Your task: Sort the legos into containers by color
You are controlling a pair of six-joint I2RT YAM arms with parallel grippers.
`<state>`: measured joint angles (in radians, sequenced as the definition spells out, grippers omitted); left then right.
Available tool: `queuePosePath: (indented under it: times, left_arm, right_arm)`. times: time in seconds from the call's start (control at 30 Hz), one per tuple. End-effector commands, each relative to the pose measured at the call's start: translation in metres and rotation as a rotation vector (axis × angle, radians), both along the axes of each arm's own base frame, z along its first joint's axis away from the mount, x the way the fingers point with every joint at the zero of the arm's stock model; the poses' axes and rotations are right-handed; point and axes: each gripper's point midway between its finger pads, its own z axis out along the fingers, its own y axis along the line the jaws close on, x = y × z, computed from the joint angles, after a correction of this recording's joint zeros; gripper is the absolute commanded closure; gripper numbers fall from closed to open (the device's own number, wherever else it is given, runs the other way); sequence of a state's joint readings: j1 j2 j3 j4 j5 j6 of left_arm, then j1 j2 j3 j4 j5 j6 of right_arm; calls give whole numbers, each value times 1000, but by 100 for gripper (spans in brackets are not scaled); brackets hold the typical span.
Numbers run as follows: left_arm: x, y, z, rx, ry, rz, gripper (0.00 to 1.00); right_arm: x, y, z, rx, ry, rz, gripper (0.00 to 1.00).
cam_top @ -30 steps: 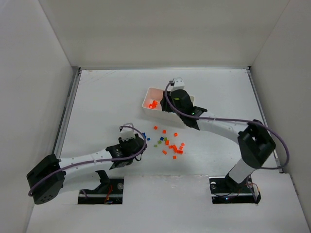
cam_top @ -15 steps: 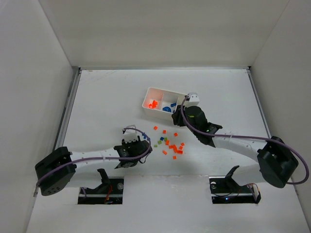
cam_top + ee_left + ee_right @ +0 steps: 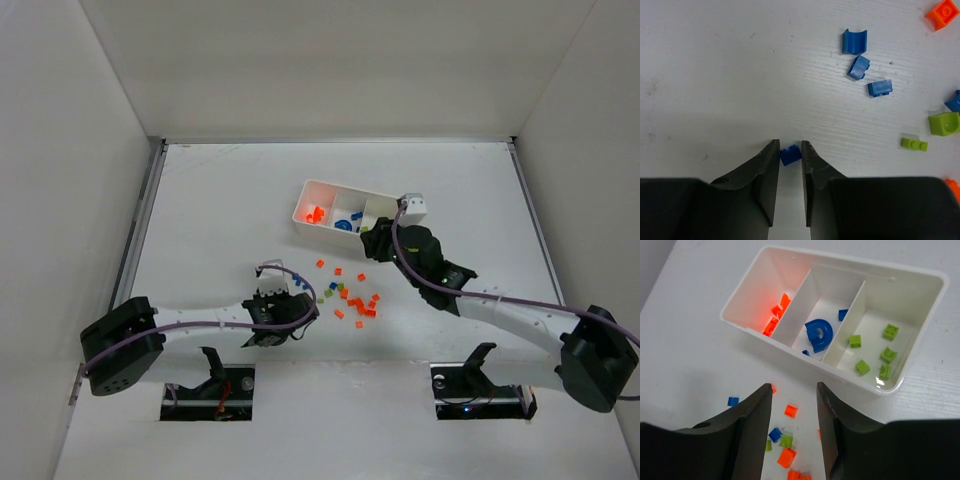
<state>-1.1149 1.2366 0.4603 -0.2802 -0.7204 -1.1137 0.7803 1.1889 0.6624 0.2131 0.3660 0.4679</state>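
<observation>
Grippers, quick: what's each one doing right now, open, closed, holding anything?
Left gripper: closed on a small blue lego.
Right gripper: open, holding nothing.

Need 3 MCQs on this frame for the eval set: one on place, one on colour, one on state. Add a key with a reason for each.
1. Where in the tray do the blue legos lie?
A. middle compartment
B. an end compartment
C. all three compartments

2. What colour is the lego between the left jaws?
A. orange
B. blue
C. green

3. How do the right jaws stand?
A. shut on a green piece
B. shut, empty
C. open, empty

Key:
1 A: in the right wrist view, blue shows only in the middle one.
2 B: the left wrist view shows a blue cube at the jaw tips.
3 C: the right wrist view shows a wide gap with nothing gripped.
</observation>
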Motion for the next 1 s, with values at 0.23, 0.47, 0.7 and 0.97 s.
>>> queuePosePath:
  times: [0.23,0.47,0.7,0.97]
  left_arm:
    - [7,-14,27,16,-50,-15,87]
    - [52,-45,101,-133,-205,-42,87]
    - [115,-93,171,-277,-317,-117,86]
    - [192,-152,174,-328,-318,-188,84]
  right_arm:
    - [-13,-24,16,68,-41,-58,54]
    - [-24,-36,3,77,-23,-73,54]
    - [-35,-44,-15,85,19,-84,54]
    - [-41,-39,-21,69,40,-64,54]
